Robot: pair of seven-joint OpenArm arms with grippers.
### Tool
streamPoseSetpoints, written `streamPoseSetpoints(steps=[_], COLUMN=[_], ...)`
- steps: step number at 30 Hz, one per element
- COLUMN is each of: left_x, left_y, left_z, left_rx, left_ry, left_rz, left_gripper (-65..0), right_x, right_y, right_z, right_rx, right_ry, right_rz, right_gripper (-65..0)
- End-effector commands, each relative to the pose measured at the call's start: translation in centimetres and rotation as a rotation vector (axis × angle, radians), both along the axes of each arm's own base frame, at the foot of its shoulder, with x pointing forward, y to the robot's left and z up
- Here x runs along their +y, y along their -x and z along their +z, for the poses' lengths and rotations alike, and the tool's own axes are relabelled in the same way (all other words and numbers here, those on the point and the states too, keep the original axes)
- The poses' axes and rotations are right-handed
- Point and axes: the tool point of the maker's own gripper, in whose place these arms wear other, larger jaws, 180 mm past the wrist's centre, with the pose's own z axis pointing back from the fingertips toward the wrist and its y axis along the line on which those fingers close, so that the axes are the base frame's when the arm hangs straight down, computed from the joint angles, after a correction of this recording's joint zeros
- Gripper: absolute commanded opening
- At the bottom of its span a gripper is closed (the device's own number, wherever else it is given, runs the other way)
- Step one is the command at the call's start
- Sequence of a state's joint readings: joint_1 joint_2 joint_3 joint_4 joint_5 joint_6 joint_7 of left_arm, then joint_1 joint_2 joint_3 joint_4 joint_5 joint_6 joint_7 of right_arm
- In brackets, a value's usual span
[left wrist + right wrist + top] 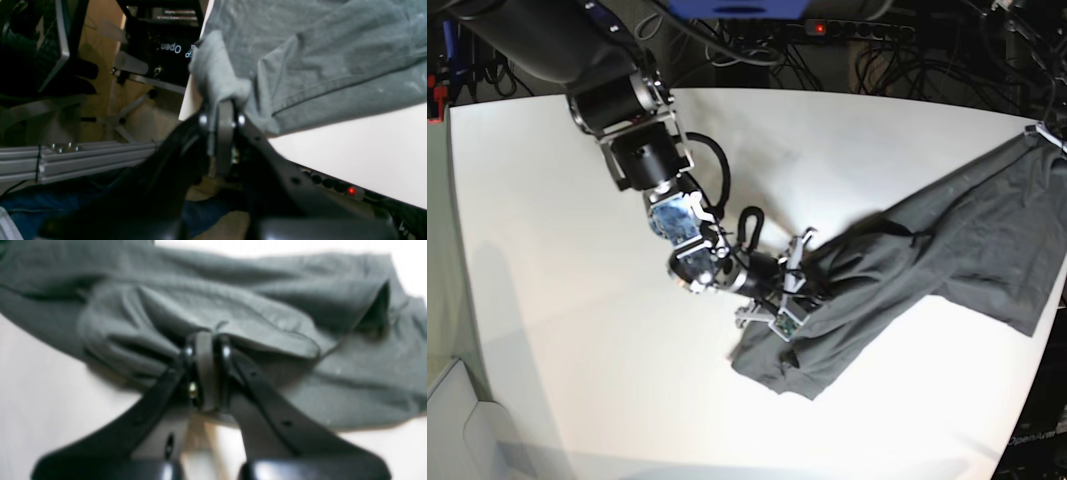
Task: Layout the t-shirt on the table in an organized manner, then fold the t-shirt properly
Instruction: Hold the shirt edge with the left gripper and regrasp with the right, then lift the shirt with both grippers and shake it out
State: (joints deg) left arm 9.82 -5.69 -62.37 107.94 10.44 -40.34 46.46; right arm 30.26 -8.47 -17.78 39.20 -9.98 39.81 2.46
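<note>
Base view shows the t-shirt (pixel 927 260) stretched as a long band across the surface (pixel 557 300), its long axis running diagonally from the near-centre lower end up to the far right edge, where the cloth reaches the surface's rim.

Right end effector (pixel 789 290) sits at the lower, central end of that band. In the right wrist view its jaws are pressed together on a bunched fold of the t-shirt (pixel 233 316), with the rest of the cloth lying ahead of and to both sides of the right end effector (pixel 206 350).

Left end effector (pixel 222 113) is at the opposite end. In the left wrist view its jaws are pinched shut on a gathered corner of the t-shirt (pixel 317 56) right at the corner of the surface (pixel 367 153) — the fabric spreads away from it across the white top. The base view shows only the cloth's tip at that edge, and part of the arm itself.

Key relation: the two grips lie on the garment's long axis, one at each end, well apart. The bulk of the cloth lies between them, still wrinkled and partly doubled near the right end effector. The judgement is that the layout step is under way — any spreading move should pull across this axis, not along it, and the right arm is the nearer one to the crumpled section.
</note>
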Motion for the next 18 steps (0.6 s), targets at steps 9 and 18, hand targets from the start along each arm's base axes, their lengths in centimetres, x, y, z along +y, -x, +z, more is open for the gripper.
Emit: streamPoseSetpoints(steps=[9, 18], left_x=[0.4, -2.6], left_y=[-0.4, -3.8], left_z=[1.6, 4.2], left_rx=[-0.036, -0.152], left_ry=[-0.04, -0.042], left_rz=[-0.009, -0.076], left_gripper=[-64.9, -64.9], right_x=[-0.3, -8.7], right_y=[-2.7, -5.0], right_z=[4.9, 12.4], right_rx=[-0.124, -0.297], right_ry=[-0.092, -0.168], right_rz=[-0.085, -0.352], right_gripper=[-65.0, -65.0])
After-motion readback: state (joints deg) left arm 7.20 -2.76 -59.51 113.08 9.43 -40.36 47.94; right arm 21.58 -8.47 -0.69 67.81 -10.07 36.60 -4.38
